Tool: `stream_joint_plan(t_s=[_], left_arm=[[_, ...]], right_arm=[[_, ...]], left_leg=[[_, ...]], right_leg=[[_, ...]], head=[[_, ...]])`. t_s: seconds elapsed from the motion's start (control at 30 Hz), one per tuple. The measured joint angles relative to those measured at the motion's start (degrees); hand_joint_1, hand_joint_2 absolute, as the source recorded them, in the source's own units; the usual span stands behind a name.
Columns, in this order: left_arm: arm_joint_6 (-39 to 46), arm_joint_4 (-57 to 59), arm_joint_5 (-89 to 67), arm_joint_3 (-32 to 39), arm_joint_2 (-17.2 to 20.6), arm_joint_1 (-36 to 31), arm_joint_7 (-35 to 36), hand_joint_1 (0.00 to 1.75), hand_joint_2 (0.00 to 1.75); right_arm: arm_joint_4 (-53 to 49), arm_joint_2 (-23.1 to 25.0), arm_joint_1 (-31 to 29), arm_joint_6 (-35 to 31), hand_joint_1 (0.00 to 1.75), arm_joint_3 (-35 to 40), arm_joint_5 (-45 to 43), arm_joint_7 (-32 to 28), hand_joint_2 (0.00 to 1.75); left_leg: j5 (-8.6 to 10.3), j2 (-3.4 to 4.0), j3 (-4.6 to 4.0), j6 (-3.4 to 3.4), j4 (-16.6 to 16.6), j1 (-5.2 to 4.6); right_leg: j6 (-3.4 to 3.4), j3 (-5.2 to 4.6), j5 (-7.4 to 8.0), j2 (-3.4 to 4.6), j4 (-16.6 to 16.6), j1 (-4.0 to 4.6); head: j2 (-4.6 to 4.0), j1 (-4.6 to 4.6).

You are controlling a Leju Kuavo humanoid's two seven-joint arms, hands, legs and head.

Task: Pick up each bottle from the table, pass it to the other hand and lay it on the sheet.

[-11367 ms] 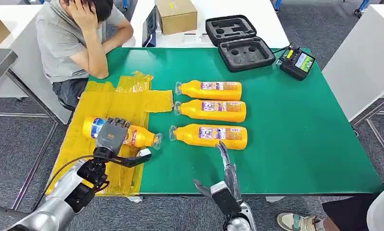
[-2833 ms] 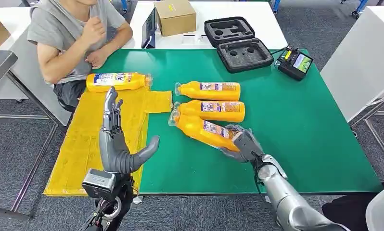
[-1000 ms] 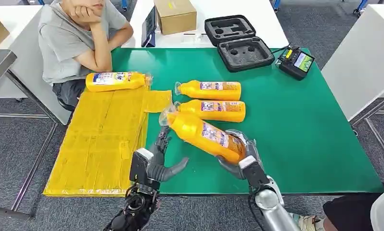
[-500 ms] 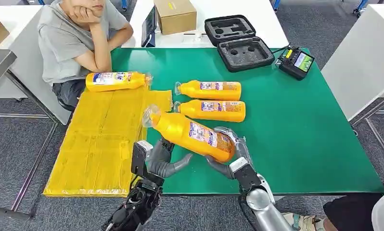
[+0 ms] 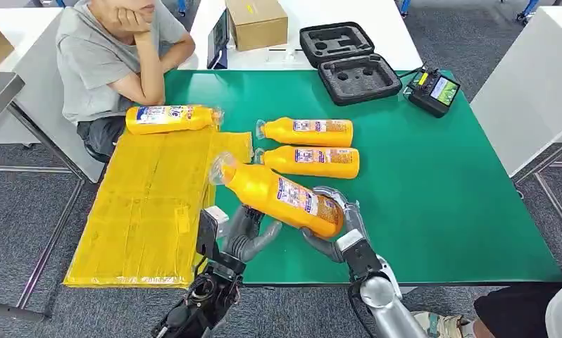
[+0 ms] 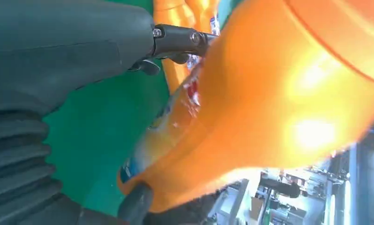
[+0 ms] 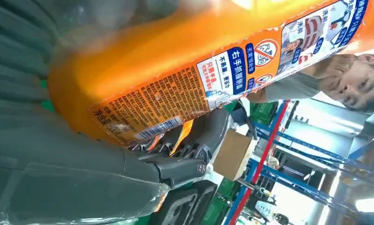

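Since half a second ago your left hand (image 5: pixel 246 232) has risen under the bottle (image 5: pixel 282 197), fingers open at its middle, not plainly clamped; the bottle itself has barely shifted. Your right hand (image 5: pixel 334 225) grips its base, holding it tilted above the table (image 5: pixel 440 197) beside the sheet (image 5: pixel 137 204). Release early and it drops.

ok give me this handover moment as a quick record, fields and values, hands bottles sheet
held bottle: orange plastic bottle, tilted, cap toward the sheet
right hand: grips the bottle's base end
left hand: under the bottle's middle, fingers open and extended; grip unclear
yellow sheet: one orange bottle lying at its far edge
green table: two orange bottles lying side by side
person: seated at the far left corner
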Motion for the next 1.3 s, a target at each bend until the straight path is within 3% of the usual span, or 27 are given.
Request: stream_joint_plan(t_s=[0.23,0.27,1.3], left_arm=[[0.2,-1.3,0.0,-0.5,0.0,0.7,-0.2,0.00,0.00],[0.6,-1.5,0.1,-0.5,0.0,0.9,-0.4,0.00,1.75],[3.7,0.4,-0.6,-2.0,0.0,0.3,-1.3,0.00,1.75]], right_arm=[[0.3,0.0,0.0,0.3,1.75,0.0,-0.1,0.0,1.75],[0.3,0.0,0.0,0.3,1.75,0.0,-0.1,0.0,1.75],[1.8,2.4,0.0,3.4,1.75,0.0,-1.4,0.0,1.75]], left_leg=[[0.00,0.00,-0.01,0.00,0.0,0.00],[0.00,0.00,-0.01,0.00,0.0,0.00],[0.00,0.00,-0.01,0.00,0.0,0.00]], right_leg=[[0.00,-0.01,0.00,0.00,0.0,0.01],[0.00,-0.01,0.00,0.00,0.0,0.01],[0.00,-0.01,0.00,0.00,0.0,0.00]], head=[[0.00,0.02],[0.00,0.02],[0.00,0.02]])
